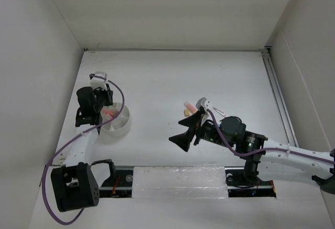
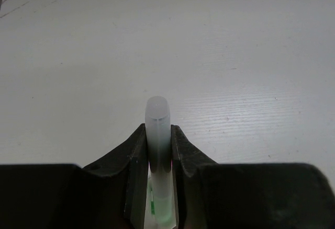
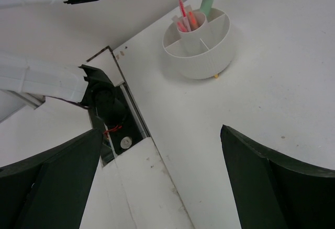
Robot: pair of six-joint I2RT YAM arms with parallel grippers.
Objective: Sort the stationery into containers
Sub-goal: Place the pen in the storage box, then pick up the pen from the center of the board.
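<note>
1. Green marker [image 3: 208, 0]: pale green barrel, held close to upright over the tub [image 3: 209, 56]. Its lower end dips behind the rim into a wedge compartment just beside the central cup [image 3: 192, 36], on the side of the tub away from the right gripper. Cannot tell whether the tip touches the compartment floor.
2. Left gripper [image 2: 158, 135]: jaws clamped on the green marker, one finger on each side of the barrel. In the left wrist view the rounded cap end sticks out past the fingertips.
3. Central cup of the tub: holds thin red pens [image 3: 181, 10] and an orange marker [image 3: 192, 19]. All lean, with their ends above the rim.
4. Tiny yellow-orange piece [image 3: 215, 76]: touching the foot of the tub's outer wall, on the side nearer the right gripper.
5. The tub stands upright on the white table [image 1: 172, 77].
6. Right of the tub and well apart from it, a pink-orange marker [image 1: 187, 105] lies loose on the table. A small yellowish block [image 1: 186, 113] lies just beside it.
7. Right gripper [image 3: 162, 184]: jaws wide apart, nothing between them. It is well apart from the tub on its right, facing it, near the two loose items.
</note>
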